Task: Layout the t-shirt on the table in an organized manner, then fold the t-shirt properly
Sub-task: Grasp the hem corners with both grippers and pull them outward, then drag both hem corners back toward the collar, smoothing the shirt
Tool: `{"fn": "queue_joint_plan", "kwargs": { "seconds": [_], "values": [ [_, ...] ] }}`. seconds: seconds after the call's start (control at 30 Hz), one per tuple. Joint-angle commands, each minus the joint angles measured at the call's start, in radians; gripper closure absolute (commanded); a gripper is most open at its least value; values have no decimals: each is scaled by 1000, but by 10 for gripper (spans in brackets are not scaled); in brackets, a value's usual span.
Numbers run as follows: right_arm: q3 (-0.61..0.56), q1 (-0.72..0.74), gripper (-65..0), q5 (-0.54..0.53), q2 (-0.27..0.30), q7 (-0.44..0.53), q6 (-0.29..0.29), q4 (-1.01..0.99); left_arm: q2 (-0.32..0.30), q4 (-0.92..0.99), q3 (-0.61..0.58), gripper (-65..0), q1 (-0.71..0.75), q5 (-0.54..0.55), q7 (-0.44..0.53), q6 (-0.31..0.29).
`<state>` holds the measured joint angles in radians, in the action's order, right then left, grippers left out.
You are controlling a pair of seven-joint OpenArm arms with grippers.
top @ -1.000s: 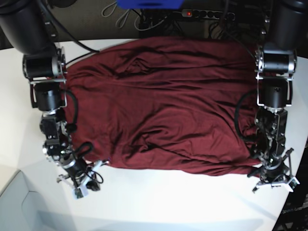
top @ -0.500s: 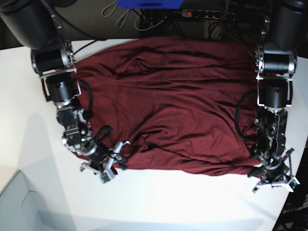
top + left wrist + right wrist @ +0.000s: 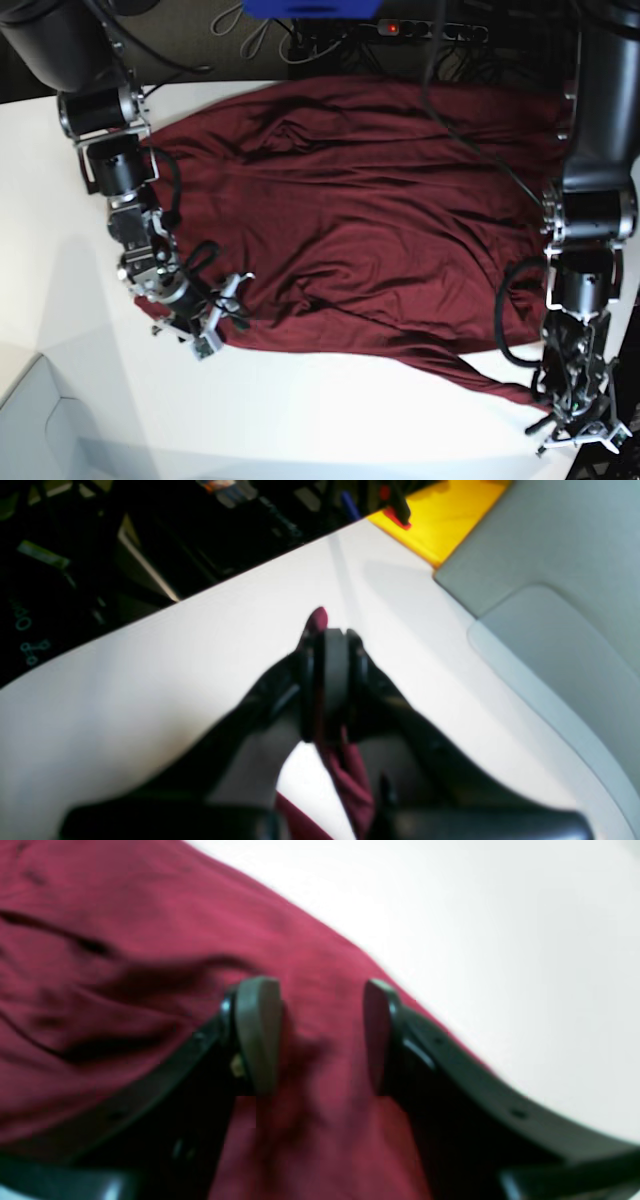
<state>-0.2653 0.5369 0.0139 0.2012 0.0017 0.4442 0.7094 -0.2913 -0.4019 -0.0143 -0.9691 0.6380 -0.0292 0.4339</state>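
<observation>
At nine o'clock in the base view we found the right tool [image 3: 212, 330] lying over the near left edge of the large, wrinkled dark maroon fabric t-shirt [image 3: 350, 220]. Its jaws stood fairly wide apart; in the right wrist view its two grey pads [image 3: 257, 1032] hung just above the cloth with nothing gripped between them.

We saw the shirt spread across the middle of the big glossy white bench [image 3: 60, 300], reaching from the far edge at twelve o'clock down towards six o'clock. Its near hem ran slantwise, drawn out into a narrow tail towards five o'clock.

At five o'clock we found the left tool [image 3: 580, 425] at the near right corner of the bench. In the left wrist view its jaws were pressed narrow on a pinch of maroon cloth, which showed above the black fingers [image 3: 305, 680] and hung below them. A pale grey surface [image 3: 560, 605] lay past the curved bench edge at three o'clock in that view.
</observation>
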Motion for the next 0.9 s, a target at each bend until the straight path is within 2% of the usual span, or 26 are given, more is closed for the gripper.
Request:
{"fn": "queue_joint_plan", "kwargs": {
  "seconds": [0.0, 0.03, 0.17, 0.2, 0.27, 0.47, 0.53, 0.6, 0.73, 0.87],
  "values": [
    [4, 16, -275, -13, 1, 22, -5, 19, -4, 27, -3, -79, -60, -8, 18, 1],
    [4, 10, -275, -13, 13, 22, -5, 23, 2, 60, -14, -128, -81, -8, 22, 1],
    [5, -64, -275, -15, 48, 4, -5, 138, 7, 113, -85, -406, -115, -8, 24, 1],
    [5, -85, -275, -15, 54, -13, -5, 178, 7, 103, -94, -454, -112, -8, 27, 1],
    [5, -122, -275, -15, 63, -50, -5, 264, 5, 84, -100, -489, -83, -8, 39, 1],
    [64, -257, -275, -15, 54, -147, -5, 505, 5, -136, -92, -489, 92, 1, 33, 6],
    [97, -300, -275, -15, 25, -171, -5, 577, 5, -262, -92, -470, 180, 3, -5, 10],
    [143, -335, -276, -15, 2, -200, -5, 629, 4, -377, -91, -420, 256, 3, -42, 10],
    [203, -374, -277, -15, -45, -250, -5, 660, 4, -561, -91, -271, 424, 3, -67, 10],
    [223, -409, -277, -15, -49, -248, -3, 640, 13, -655, -51, -185, 580, 3, -68, 12]
  ]
}}
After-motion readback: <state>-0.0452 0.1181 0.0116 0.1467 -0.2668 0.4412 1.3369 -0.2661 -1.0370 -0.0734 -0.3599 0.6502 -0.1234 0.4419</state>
